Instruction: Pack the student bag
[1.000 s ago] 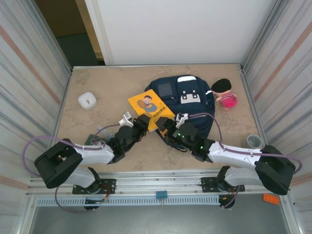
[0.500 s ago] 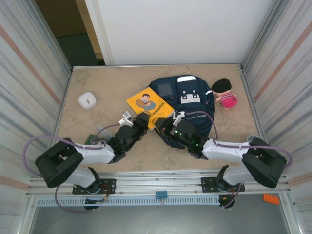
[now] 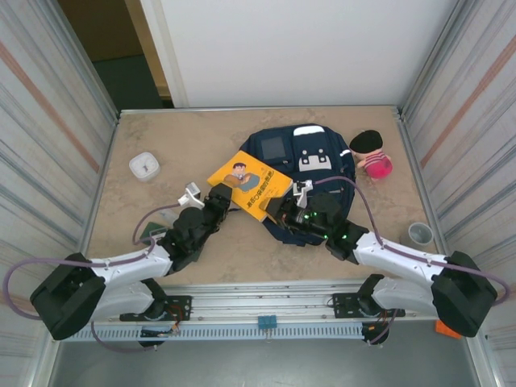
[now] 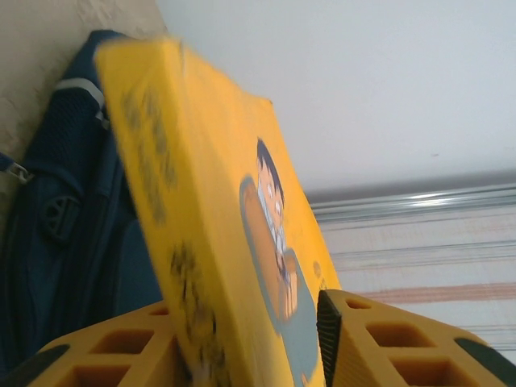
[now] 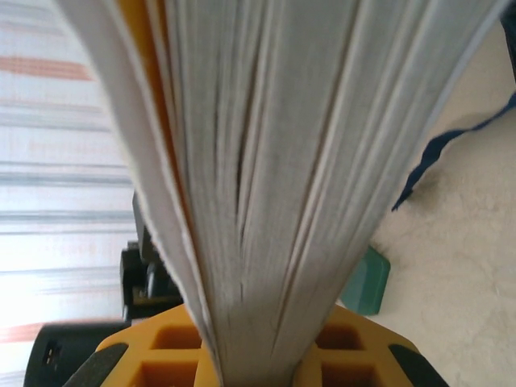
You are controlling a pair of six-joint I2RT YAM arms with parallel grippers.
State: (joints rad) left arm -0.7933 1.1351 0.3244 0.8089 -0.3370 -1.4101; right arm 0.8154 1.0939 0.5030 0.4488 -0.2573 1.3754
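The student bag point(image 3: 322, 165), navy with a grey patch, lies at the table's far middle; its dark fabric point(image 4: 64, 234) shows in the left wrist view behind the book. A yellow book point(image 3: 250, 184) with a cartoon figure hangs tilted over the bag's near-left edge. My right gripper point(image 3: 287, 211) is shut on the book's page edge point(image 5: 266, 161), its jaws point(image 5: 254, 359) pinching the white pages. My left gripper point(image 3: 221, 198) reaches the book's other corner. Its jaws point(image 4: 250, 330) stand open, with the tilted cover point(image 4: 218, 201) leaning between them.
A white square box point(image 3: 143, 166) sits at the left. A pink and black toy point(image 3: 372, 155) lies right of the bag. A grey cup point(image 3: 420, 234) stands near the right wall. A green block point(image 3: 149, 235) point(image 5: 367, 282) lies by the left arm.
My right gripper has closed on the book's page edge. My left gripper's jaws have widened around the book. The book has risen over the bag.
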